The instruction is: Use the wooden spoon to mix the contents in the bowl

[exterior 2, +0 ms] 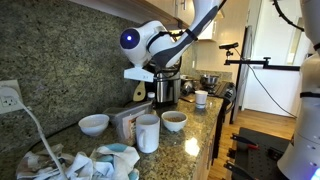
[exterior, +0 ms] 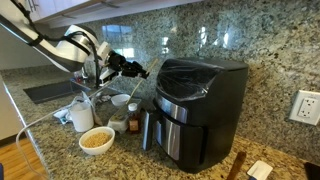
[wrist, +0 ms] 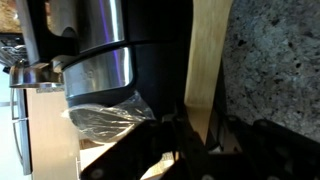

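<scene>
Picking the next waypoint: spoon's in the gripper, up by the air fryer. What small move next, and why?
Probably carry the wooden spoon sideways, away from the air fryer and toward the bowl, before lowering. The gripper is shut on the handle, but in an exterior view it hangs high beside the fryer's top, not over the contents.

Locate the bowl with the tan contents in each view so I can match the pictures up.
Exterior view: the bowl sits low and left, in front of and left of the air fryer.
Exterior view: the bowl is near the centre, just right of the white mug, nearer than the air fryer.
Wrist view: not in it.
Shared landmark: the air fryer, which also fills the left half of the wrist view.
</scene>
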Robot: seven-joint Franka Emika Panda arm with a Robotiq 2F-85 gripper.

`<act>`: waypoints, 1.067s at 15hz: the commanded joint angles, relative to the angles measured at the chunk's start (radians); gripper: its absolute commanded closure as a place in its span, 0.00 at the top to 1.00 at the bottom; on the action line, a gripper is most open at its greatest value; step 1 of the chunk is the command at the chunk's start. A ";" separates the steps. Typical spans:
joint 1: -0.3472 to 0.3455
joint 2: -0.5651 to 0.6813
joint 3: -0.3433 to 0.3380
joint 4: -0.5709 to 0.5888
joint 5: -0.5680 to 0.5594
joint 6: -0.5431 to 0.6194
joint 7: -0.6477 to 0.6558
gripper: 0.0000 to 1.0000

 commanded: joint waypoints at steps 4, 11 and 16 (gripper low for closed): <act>-0.003 0.140 -0.001 0.206 0.018 0.115 -0.031 0.07; -0.003 0.183 -0.006 0.216 0.092 0.195 -0.040 0.07; -0.005 0.193 -0.003 0.205 0.165 0.255 -0.077 0.07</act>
